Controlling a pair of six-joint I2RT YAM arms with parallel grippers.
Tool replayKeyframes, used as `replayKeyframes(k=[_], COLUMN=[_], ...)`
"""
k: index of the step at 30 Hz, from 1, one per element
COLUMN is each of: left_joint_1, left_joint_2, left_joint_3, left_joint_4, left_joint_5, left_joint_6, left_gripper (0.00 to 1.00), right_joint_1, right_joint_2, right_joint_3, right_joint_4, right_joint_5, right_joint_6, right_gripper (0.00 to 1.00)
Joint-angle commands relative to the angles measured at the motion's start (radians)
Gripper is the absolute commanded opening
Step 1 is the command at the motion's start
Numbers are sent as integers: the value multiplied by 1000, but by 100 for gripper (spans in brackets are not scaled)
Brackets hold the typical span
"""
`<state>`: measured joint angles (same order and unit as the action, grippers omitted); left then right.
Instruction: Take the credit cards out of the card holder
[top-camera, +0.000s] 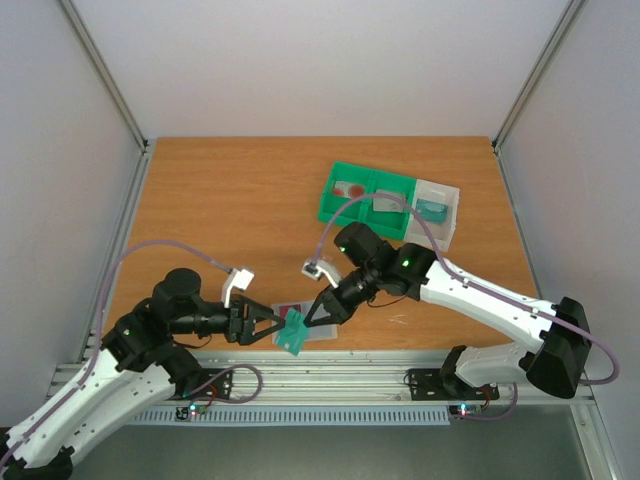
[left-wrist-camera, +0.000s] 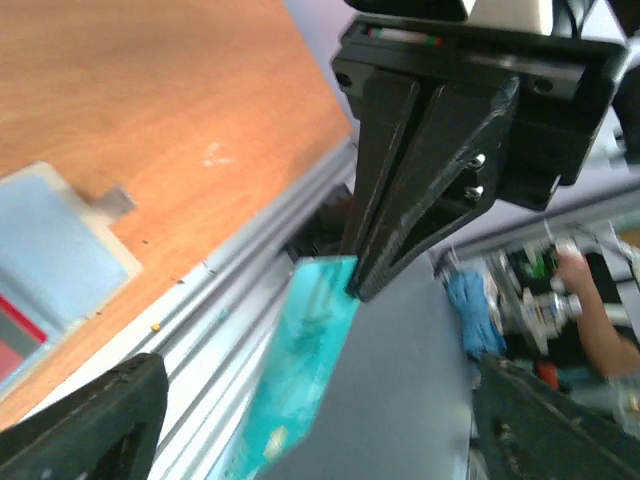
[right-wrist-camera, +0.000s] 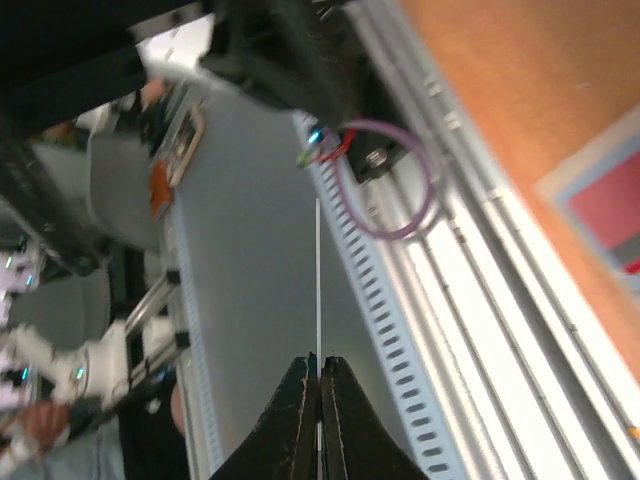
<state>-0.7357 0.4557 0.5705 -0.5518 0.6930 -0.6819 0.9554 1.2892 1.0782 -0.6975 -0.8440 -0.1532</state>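
Note:
My right gripper is shut on the top corner of a teal credit card and holds it on edge above the table's near edge. In the right wrist view the card shows edge-on as a thin line between the closed fingers of the gripper. My left gripper is open, with its fingers either side of the card and not touching it. The card holder lies flat under the grippers with a red-marked card in it. Its tab shows in the left wrist view.
A green two-compartment bin and a white tray stand at the back right, each with small items inside. The metal rail runs along the table's near edge under the held card.

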Motion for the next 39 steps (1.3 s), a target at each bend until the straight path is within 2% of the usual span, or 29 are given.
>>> replayKeyframes(k=[1, 6, 13, 18, 21, 29, 39], left_joint_1=[-1, -1, -1, -1, -1, -2, -1], left_joint_2=[-31, -2, 80, 142, 173, 251, 323], left_joint_3=[59, 75, 60, 18, -9, -55, -59], left_joint_4=[-102, -100, -107, -65, -48, -22, -13], left_joint_5=[-257, -343, -437, -452, -484, -534, -571], left_joint_6=[48, 68, 84, 59, 40, 35, 41], left_gripper=[97, 99, 99, 99, 99, 99, 99], right_joint_1=[-117, -314, -510, -634, -690, -804, -910], right_joint_2=[-68, -132, -143, -124, -104, -40, 101], right_joint_3=[-44, -111, -95, -87, -73, 32, 137], right_joint_4=[79, 160, 122, 127, 126, 13, 5], right_joint_5=[78, 87, 186, 279, 346, 647, 771], right_joint_6=[103, 229, 260, 274, 261, 121, 53], right_gripper=[1, 1, 1, 1, 1, 1, 1])
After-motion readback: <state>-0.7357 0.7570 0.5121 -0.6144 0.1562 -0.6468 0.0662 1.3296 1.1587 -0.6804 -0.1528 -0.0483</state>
